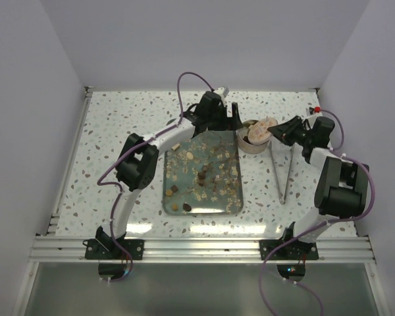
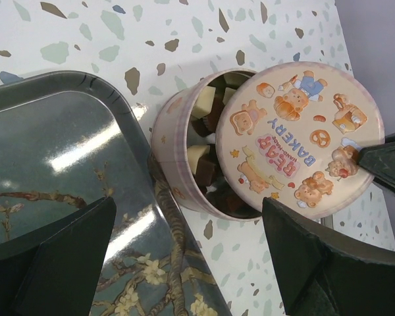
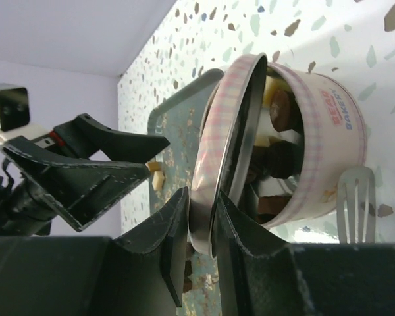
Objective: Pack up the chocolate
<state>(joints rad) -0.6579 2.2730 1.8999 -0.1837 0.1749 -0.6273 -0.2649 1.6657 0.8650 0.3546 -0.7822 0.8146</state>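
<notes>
At the near middle of the speckled surface [image 1: 112, 125] lies a dark rectangular tray [image 1: 203, 213] with a blossom-branch picture. Loose chocolate [image 1: 203, 174] is scattered over it: dark brown bits and a few pale ones. Right of the tray, apart from it, metal tongs [image 1: 284, 174] lie with their handles pointing toward the near edge.

Farther back, just beside the tray's far right corner, stands a round pinkish tin [image 2: 171, 151]. More chocolate [image 2: 204, 164] is piled inside it, brown and cream cubes up near the rim. A lid [image 2: 296, 138] printed with cartoon bears and "BEAR BAKERY" lies askew over the tin. It covers the side away from the tray and leaves a crescent open on the tray side. From the right wrist view it seems tilted rather than seated, though whether it touches the tin's rim is hard to tell.

The right pincer [image 3: 203, 197] is clamped on the lid's edge, one finger on each face. The left pincer [image 2: 189, 204] hangs above the tin and the tray corner, its fingers spread wide apart and holding nothing.
</notes>
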